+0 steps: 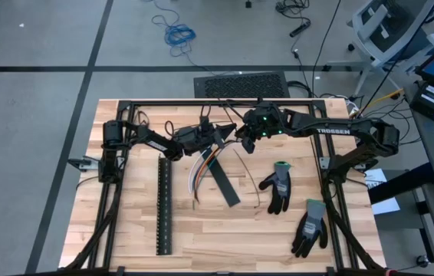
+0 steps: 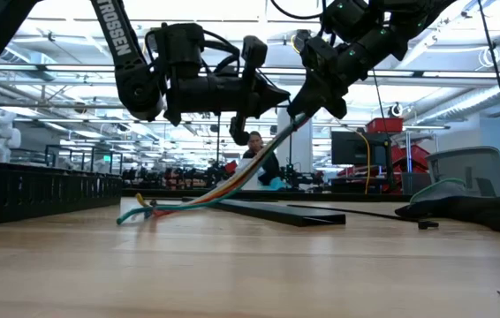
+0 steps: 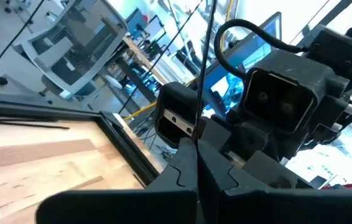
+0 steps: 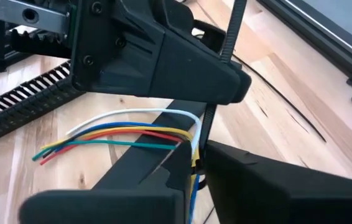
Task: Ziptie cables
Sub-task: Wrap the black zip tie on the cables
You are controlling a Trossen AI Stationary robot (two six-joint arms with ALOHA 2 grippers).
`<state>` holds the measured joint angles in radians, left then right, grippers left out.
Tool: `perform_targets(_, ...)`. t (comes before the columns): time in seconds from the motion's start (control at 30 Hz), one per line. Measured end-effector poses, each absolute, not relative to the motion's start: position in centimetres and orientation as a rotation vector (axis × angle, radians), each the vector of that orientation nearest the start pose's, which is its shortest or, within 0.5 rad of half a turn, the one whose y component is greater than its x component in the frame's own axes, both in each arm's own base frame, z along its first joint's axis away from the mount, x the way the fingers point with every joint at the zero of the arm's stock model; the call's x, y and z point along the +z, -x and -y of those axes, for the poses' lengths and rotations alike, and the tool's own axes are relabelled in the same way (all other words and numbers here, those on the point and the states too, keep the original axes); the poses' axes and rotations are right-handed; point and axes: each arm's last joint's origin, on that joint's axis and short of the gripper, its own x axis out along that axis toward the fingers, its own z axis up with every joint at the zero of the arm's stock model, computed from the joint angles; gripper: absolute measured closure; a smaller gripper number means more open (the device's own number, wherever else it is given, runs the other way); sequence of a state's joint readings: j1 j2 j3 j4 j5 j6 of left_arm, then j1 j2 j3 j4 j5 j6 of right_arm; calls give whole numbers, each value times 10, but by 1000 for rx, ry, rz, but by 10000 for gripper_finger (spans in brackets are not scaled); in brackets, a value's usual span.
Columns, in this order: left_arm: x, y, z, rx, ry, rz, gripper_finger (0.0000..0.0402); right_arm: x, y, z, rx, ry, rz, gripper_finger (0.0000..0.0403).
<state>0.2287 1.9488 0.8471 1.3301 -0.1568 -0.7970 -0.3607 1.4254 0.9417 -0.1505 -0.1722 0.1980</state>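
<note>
The cables (image 4: 120,134), a bundle of thin coloured wires, rise slanting from the wood to my right gripper (image 4: 194,163), which is shut on them above the table's far middle (image 1: 241,142). Their free ends (image 2: 135,212) lie on the table. A black ribbed zip tie (image 4: 216,87) stands upright right beside that hold. My left gripper (image 3: 196,149) is shut on it and faces the right gripper from the left (image 1: 223,136). Whether the tie loops around the bundle is hidden by the fingers. My left gripper pinches the zip tie's strap (image 3: 196,124) between its two fingers, coming about level from the table's left. The strap stands upright, crosses the fingers and runs on above them, clear of the table. My right gripper pinches the cables near their raised end (image 4: 191,144) between its two fingers, slanting down from the table's right. Several wires pass between the fingers. The bundle slopes down from the hold, and its other ends (image 4: 42,155) rest on the wood.
A flat black strip (image 1: 223,184) lies under the cables, and a long black slotted strip (image 1: 165,203) lies to its left. Two gloves (image 1: 278,188) (image 1: 309,226) lie on the right. A thin dark strand (image 4: 288,112) lies on the wood. A black frame (image 1: 202,102) borders the table.
</note>
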Motion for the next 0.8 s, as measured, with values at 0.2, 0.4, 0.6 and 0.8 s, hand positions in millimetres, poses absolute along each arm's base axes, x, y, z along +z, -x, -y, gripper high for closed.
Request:
perform_targets(0.2, 180, -364, -90, 270, 781, 376, 402, 246, -286, 102, -247, -373, -606, 400)
perform_targets(0.4, 181, -363, -95, 268, 776, 398, 401, 245, -285, 100, -245, -382, -625, 402)
perform_targets(0.6, 189, -358, -104, 288, 732, 421, 401, 245, -286, 95, -232, -378, -638, 403)
perform_targets(0.8, 206, -350, -114, 341, 665, 380, 401, 241, -289, 93, -228, -376, -647, 403)
